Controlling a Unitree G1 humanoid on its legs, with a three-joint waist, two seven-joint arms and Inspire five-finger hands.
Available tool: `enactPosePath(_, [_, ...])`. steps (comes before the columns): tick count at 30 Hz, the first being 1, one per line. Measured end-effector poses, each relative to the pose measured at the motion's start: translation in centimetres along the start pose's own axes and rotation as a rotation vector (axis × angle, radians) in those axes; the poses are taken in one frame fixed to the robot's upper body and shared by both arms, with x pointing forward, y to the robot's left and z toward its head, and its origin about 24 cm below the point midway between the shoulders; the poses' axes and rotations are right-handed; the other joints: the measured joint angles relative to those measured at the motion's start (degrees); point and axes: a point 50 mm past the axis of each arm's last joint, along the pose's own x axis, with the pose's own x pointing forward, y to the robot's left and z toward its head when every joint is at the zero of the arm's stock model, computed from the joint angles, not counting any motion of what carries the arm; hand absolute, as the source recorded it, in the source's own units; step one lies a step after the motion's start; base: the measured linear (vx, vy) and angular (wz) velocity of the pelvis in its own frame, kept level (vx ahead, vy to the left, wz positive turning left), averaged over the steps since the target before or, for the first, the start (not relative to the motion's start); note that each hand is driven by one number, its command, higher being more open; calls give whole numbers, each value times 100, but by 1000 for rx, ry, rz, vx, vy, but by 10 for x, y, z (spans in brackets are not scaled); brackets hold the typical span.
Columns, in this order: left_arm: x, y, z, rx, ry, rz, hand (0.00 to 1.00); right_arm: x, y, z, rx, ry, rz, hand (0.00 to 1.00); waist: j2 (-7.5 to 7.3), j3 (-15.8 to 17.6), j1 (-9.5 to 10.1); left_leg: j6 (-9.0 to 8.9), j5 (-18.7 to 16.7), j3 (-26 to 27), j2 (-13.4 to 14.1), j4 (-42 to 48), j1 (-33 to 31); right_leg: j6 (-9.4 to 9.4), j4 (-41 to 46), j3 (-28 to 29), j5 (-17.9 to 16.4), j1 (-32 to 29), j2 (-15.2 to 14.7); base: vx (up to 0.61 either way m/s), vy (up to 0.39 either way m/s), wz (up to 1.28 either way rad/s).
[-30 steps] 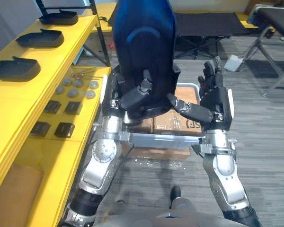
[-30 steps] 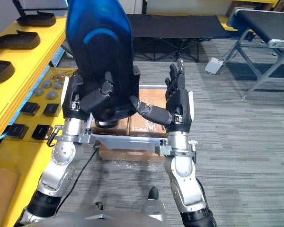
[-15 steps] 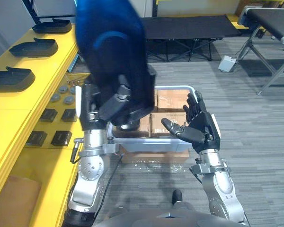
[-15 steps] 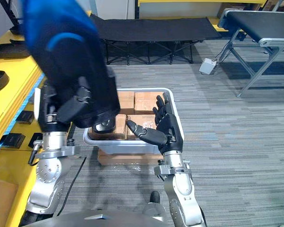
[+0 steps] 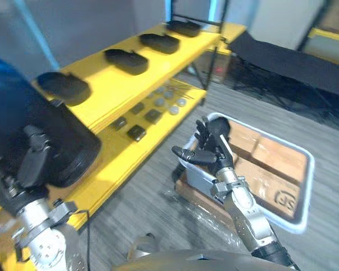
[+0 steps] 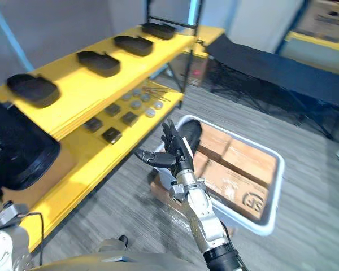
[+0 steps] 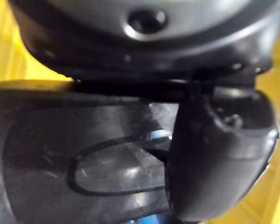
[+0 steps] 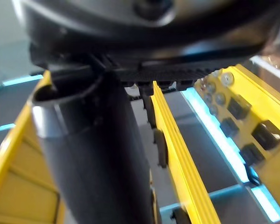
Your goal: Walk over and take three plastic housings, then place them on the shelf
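**Housing held at the near end of the shelf**

The left hand (image 5: 29,165) curls its fingers round a large dark plastic housing (image 5: 59,141) (blue at one end). It holds the part up in front of the near end of the yellow shelf (image 5: 101,93). A row of black housings (image 5: 126,60) lies on the shelf's top board, and small dark parts (image 5: 137,132) lie on the lower one. The right hand (image 5: 213,148) is empty, its fingers straight and spread. It hangs over the near edge of a grey bin (image 5: 311,178) that holds cardboard boxes (image 5: 274,161).

Housings (image 6: 99,62) lie in a row on top of the shelf (image 6: 73,99), small parts (image 6: 112,134) one level below; right of it, cartons (image 6: 243,161) sit in a bin (image 6: 275,195).
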Motion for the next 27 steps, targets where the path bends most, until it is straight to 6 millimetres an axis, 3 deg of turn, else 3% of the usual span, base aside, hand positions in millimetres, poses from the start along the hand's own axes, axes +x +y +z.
enactPosePath(2, [-1,10,2,8,6,22,0,5,5,1,12,-4,5,100,-38,-32,108,39,40,-302,-90,2,-118,14,48,-148,-155,61,-7,-13,-4,79])
enactPosePath(5, [-2,8,1,-22,19,-44,0,7,7,1,53,-5,-21,100,-30,-40,34,131,109,-939,-222,-1,-206,46,505,446,-744,53,144,2,-66,108])
enactPosePath(6, [-3,5,0,-25,22,-86,0,6,4,1,51,-6,-37,100,-44,-54,36,115,143,-1169,-267,-2,-236,19,767,560,-1024,7,169,2,-90,107])
enactPosePath(12, [-5,1,-4,-29,43,-145,0,1,-15,2,49,-7,-104,100,-13,-68,24,-59,438,-1527,-443,1,-397,-40,1599,325,-1568,-124,9,17,-78,58])
enactPosePath(13, [-6,-1,-5,-34,48,-162,0,-1,-19,1,48,-4,-121,100,-21,-73,-24,-31,521,-1436,-490,2,-436,-49,1652,240,-1625,-91,-34,21,-35,123])
enactPosePath(14, [-7,-6,-8,-49,57,-206,0,-7,-28,-1,49,-2,-163,100,-22,-66,-206,296,648,-779,-543,-1,-569,-70,1663,-18,-1683,35,-97,16,-10,164])
enactPosePath(15, [-7,-13,-9,-71,60,-259,0,-11,-39,0,47,-5,-210,100,-7,-6,-345,741,621,-154,-469,-46,-625,-40,1650,-178,-1663,173,-113,-20,17,181])
enactPosePath(17, [-10,-21,-11,-96,69,-323,0,-18,-52,1,32,-12,-262,100,138,105,-426,695,790,538,-230,16,-760,-9,1647,-237,-1664,301,-75,-63,48,111])
enactPosePath(18, [-12,-26,-12,-109,78,-354,0,-23,-61,1,15,-5,-289,100,209,116,-392,477,945,599,-236,-58,-766,101,1655,-239,-1744,302,-73,-95,53,60])
enactPosePath(20, [-16,-25,-13,-108,97,-353,0,-23,-61,2,9,-7,-285,100,285,174,-387,439,1011,674,-245,-124,-758,73,1684,-177,-1810,261,-114,-84,47,16])
enactPosePath(24, [-16,-23,-15,-97,117,-311,0,-19,-52,1,23,-15,-237,100,250,340,-410,449,989,935,-207,-23,-696,74,1781,128,-1824,164,-185,-60,33,-29])
enactPosePath(27, [-16,-22,-16,-92,121,-285,0,-17,-47,3,21,-25,-208,100,215,560,-422,466,712,1092,-166,518,-877,76,2054,340,-1915,18,-264,-67,35,-29])
